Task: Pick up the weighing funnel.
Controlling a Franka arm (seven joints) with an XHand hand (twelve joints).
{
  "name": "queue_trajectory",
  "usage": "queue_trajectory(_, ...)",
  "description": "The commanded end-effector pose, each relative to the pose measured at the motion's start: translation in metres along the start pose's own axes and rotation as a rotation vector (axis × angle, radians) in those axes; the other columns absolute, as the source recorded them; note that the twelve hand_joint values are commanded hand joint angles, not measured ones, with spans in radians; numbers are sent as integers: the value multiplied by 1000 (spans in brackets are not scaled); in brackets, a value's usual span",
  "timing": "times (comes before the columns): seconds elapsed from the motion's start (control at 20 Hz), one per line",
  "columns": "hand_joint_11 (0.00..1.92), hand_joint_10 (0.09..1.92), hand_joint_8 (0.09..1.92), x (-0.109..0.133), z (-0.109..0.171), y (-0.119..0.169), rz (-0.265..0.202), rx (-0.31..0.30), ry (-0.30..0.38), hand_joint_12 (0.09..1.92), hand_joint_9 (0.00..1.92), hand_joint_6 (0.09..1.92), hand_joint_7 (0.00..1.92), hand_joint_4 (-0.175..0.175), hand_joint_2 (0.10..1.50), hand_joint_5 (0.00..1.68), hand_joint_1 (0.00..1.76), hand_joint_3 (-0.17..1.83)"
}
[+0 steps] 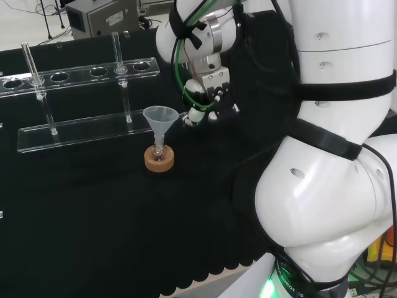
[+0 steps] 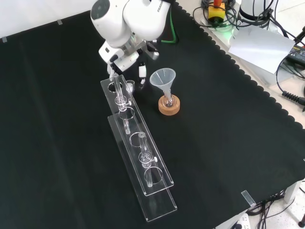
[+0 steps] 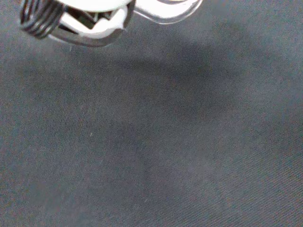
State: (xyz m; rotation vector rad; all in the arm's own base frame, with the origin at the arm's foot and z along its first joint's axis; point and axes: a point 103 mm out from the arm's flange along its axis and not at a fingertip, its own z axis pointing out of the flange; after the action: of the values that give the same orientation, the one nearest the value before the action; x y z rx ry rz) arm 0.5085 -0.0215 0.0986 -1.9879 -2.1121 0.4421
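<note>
Your hand [image 1: 211,93] hangs low over the black cloth [image 2: 228,157], and it is boxed in on two sides. In the front view it sits at the far end of the clear rack [image 2: 159,202], with the big funnel [image 2: 163,78] just beside it on the right, so the space between those two is narrow. That funnel stands mouth up, its stem in a small flask [image 2: 167,101] on a cork ring [image 2: 169,110]. In the head view its rim lies just beside the tip of the hand. The rack carries upright glass tubes [image 2: 144,157], and in the front view the farthest of them rises right by the hand.

The weighing funnel [image 3: 166,14] shows in the wrist view as a clear curved rim close against the white part of the hand, with shadowed cloth beyond it. In the head view a small clear bit sits at the tip of the hand, next to the big funnel's rim, but it is too small for you to be sure it is the same piece. You cannot tell from these views whether the hand is closed on the weighing funnel or merely next to it. The arm's own white link [image 2: 119,19] sits above the hand in the front view.
</note>
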Motion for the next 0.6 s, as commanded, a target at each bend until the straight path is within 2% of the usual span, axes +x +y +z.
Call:
queue_trajectory(0.05, 949, 300, 594, -23, -31, -16, 16, -13, -5, 996, 1107, 897, 815, 175, 664, 1166, 1100, 735)
queue_trajectory(0.6, 953, 282, 594, -53, -62, -47, 62, 28, -46, 983, 1108, 910, 811, 175, 650, 1166, 1102, 762)
